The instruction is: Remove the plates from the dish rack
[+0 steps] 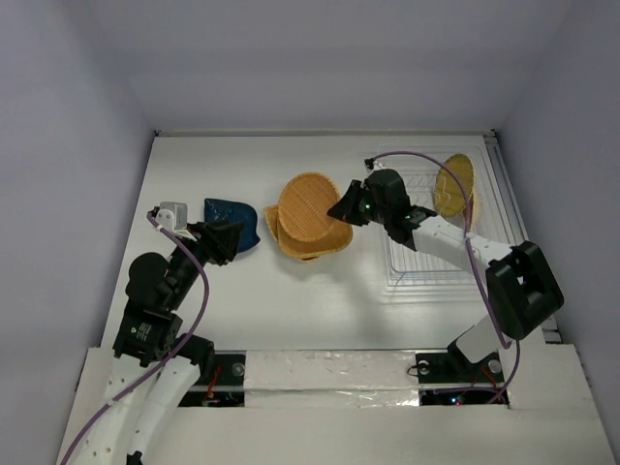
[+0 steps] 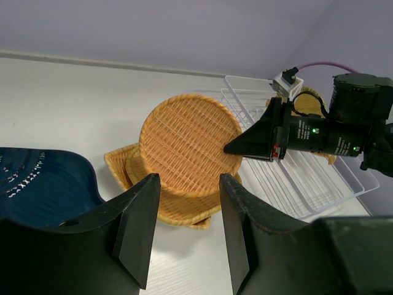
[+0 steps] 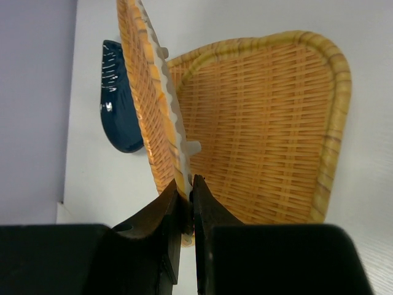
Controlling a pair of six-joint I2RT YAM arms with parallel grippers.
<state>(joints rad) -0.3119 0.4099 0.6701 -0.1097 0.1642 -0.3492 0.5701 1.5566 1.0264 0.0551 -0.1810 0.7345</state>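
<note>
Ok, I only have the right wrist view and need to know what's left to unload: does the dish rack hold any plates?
Observer: Yes. Two plates stand upright at the far end of the dish rack.
Operator: And the left gripper, is it near my drop spot?
Observer: It is off to the left. The left gripper is open and empty beside the dark blue plate, facing the round plate you hold.
</note>
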